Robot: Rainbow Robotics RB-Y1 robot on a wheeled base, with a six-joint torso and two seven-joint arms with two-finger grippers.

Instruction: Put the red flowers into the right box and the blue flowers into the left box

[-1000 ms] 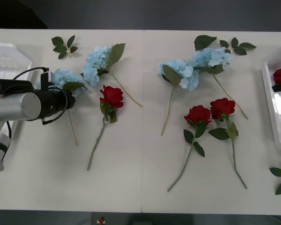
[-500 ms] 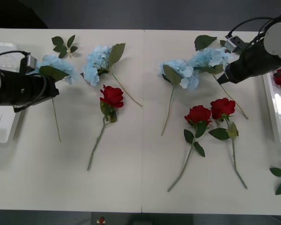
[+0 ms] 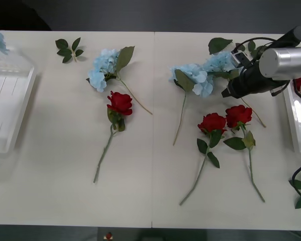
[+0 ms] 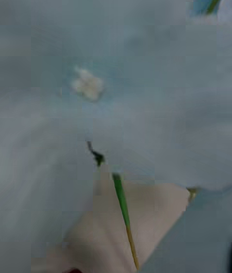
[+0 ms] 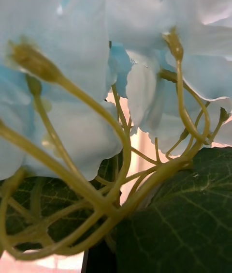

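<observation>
I had my right gripper (image 3: pixel 226 94) over a blue hydrangea (image 3: pixel 221 62), fingers unreadable; next I needed a grasp.

No text, label, brand, number or sign can be read anywhere in these views, on the flowers, the trays, the arm or the worktop.

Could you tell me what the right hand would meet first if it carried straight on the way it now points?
Most likely the blue flower just ahead of the right hand: its stem and petals lie close before the wrist camera. Height above the table is unclear, so contact is only probable.
</observation>
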